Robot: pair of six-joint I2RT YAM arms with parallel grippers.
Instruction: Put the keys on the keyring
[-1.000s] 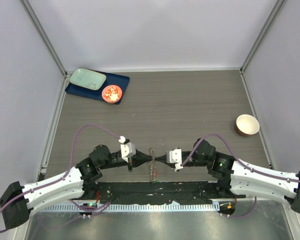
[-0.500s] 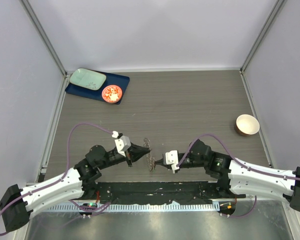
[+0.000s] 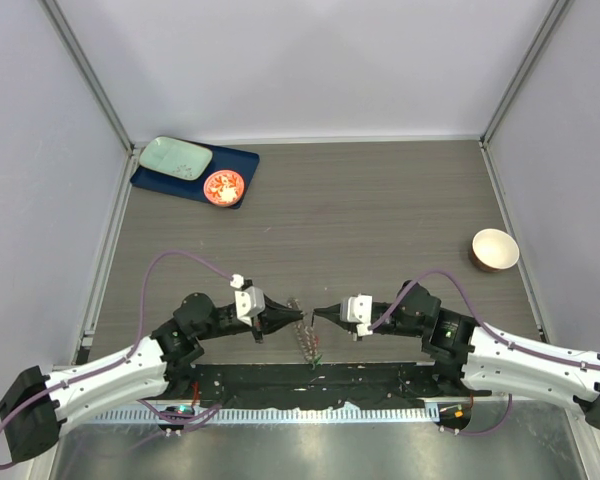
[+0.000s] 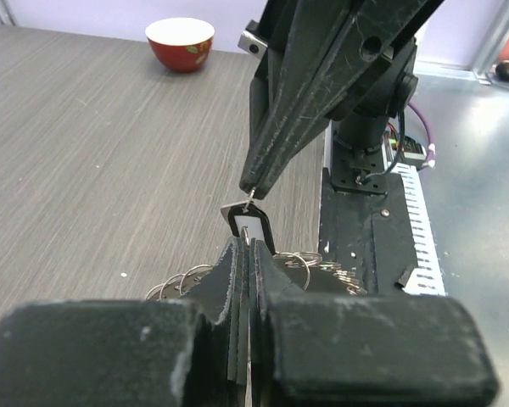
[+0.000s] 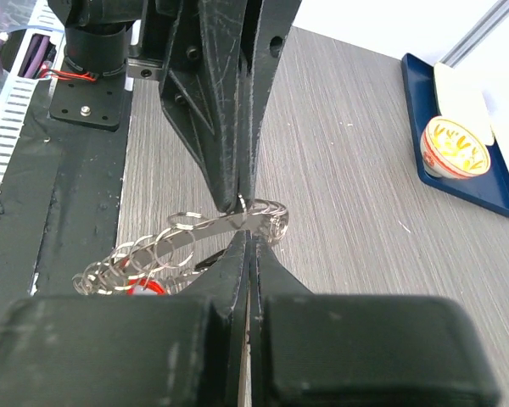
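Note:
The keyring (image 3: 306, 340) hangs as a grey band fringed with small metal rings, between both grippers near the table's front edge. My left gripper is shut on the band of the keyring (image 5: 180, 241). My right gripper is shut on a black key (image 4: 251, 227) with a white label. The right gripper's fingertips (image 4: 251, 188) pinch the metal just above it. The two grippers (image 3: 300, 317) (image 3: 317, 312) are tip to tip. A red key (image 5: 141, 288) and a green key (image 3: 317, 358) hang low on the ring.
A tan bowl (image 3: 494, 249) stands at the right, red-sided in the left wrist view (image 4: 180, 42). A blue tray (image 3: 238, 160) at the back left holds a mint plate (image 3: 175, 157) and an orange-red dish (image 3: 223, 186). A black base plate (image 3: 310, 382) lines the near edge.
Half a second ago the two grippers stood apart, the left one further back. Now their tips meet again at the keyring, which hangs towards the near edge.

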